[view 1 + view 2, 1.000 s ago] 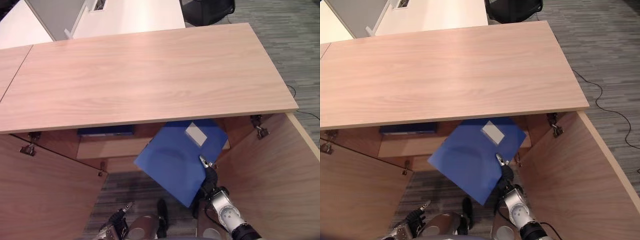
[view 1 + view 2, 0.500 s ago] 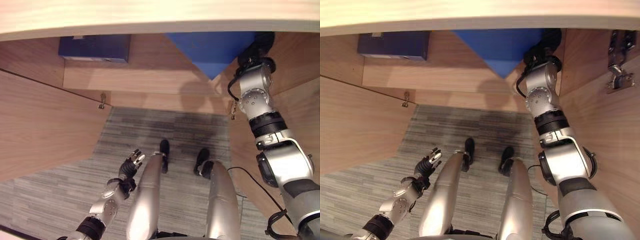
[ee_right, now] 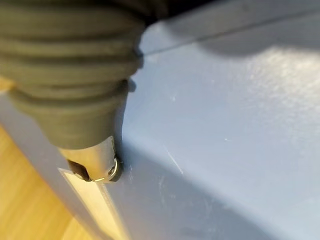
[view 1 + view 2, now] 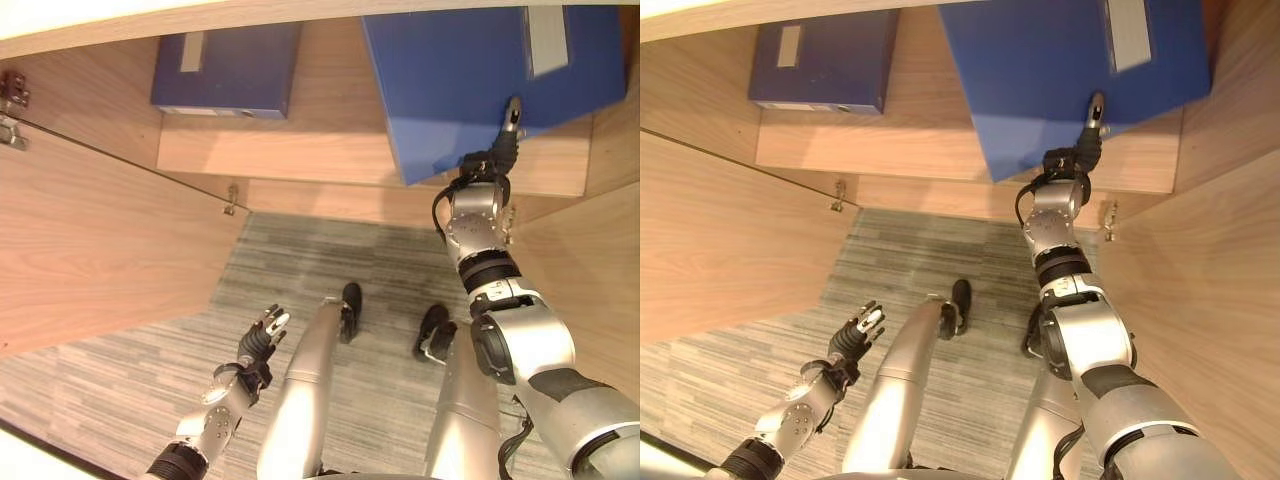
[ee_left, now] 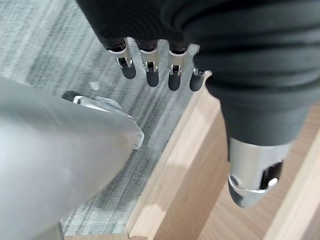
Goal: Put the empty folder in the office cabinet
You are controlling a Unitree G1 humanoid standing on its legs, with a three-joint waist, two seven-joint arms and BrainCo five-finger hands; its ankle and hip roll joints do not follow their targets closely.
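Note:
A bright blue folder with a white label lies on the cabinet shelf at the right, its near corner at the shelf's front edge. My right hand is at that near edge, one silver digit stretched up over the cover. In the right wrist view the thumb presses on the folder, and the other fingers are hidden. My left hand hangs low over the carpet, fingers straight and holding nothing.
A darker blue folder lies on the same shelf to the left. The cabinet's open left door and right door flank the opening. The wooden top's edge runs overhead. Grey carpet lies below.
The camera has tipped down to look under the cabinet top. The blue folder has gone from tilted in front of the opening to lying on the shelf, my right hand with it.

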